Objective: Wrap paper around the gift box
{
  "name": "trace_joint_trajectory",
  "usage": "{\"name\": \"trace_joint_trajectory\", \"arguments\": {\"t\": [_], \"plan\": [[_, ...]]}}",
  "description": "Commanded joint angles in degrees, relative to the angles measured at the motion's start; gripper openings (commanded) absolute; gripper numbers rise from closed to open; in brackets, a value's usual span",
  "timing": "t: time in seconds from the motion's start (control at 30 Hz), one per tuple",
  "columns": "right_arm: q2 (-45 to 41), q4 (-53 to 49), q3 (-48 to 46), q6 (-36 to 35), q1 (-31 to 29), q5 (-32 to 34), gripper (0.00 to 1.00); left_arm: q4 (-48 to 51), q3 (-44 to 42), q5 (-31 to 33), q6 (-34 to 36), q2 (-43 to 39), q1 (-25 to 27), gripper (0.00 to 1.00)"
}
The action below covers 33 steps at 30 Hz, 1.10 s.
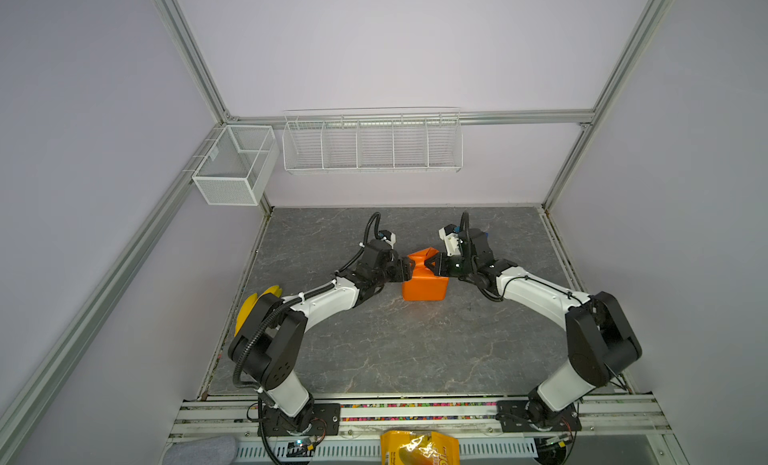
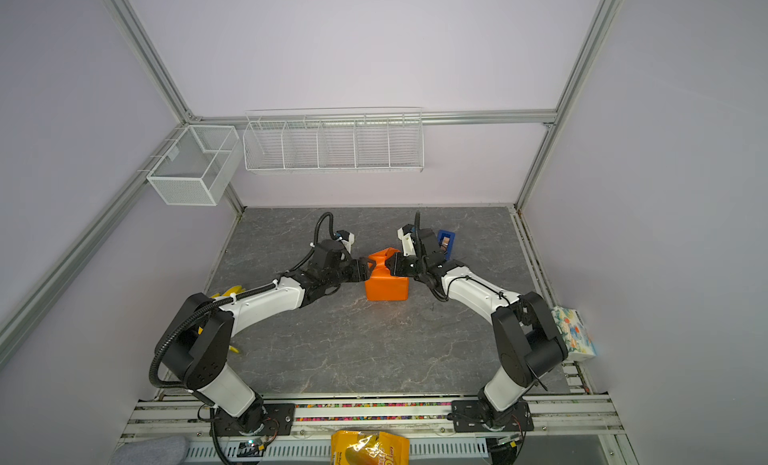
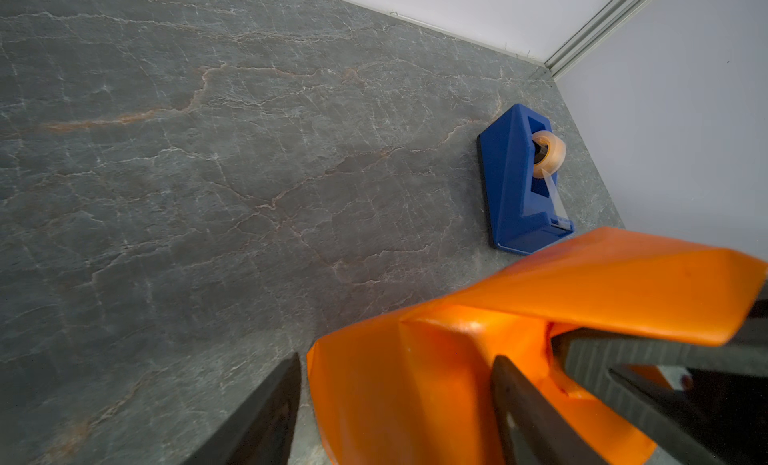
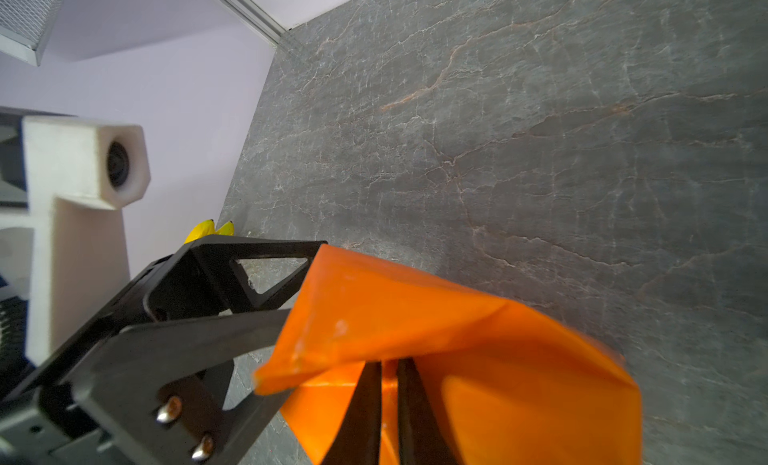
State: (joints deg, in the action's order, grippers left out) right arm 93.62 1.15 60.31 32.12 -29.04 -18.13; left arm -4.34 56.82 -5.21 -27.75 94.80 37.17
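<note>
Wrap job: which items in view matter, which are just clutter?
In use: orange paper, folded into a box shape (gift box itself hidden); blue tape dispenser, likely for sealing.
Lying about: bananas; yellow snack bag; patterned box; wire baskets on the wall.

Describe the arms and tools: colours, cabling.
Left arm and right arm: white link shells, black joints. Black corrugated conduit on the left, thin black cable on the right. Left tool and right tool: black fingers with triangular cut-outs. White camera mount per wrist.
</note>
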Motion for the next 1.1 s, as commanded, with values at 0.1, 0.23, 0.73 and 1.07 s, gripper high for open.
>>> {"name": "trace_joint_trajectory", "arguments": {"t": [0.1,0.23,0.73,1.07], "plan": [[2.4,-1.5,-0.1,1.0,-0.3,-0.1,0.11,4.3,0.5,0.4,1.9,0.5,0.0,0.72],[2.6,-3.3,-0.3,0.8,-0.3,0.4,0.1,6.4,3.2,-0.3,5.0,0.0,-0.2,0.72],[3.1,-3.9,-0.1,0.6,-0.3,-0.4,0.08,13.5,16.9,-14.7,16.9,6.0,-5.1,0.75],[2.8,-4.2,-0.2,0.1,-0.2,-0.6,0.07,16.2,18.2,-41.4,44.4,7.3,-10.4,0.69]]}}
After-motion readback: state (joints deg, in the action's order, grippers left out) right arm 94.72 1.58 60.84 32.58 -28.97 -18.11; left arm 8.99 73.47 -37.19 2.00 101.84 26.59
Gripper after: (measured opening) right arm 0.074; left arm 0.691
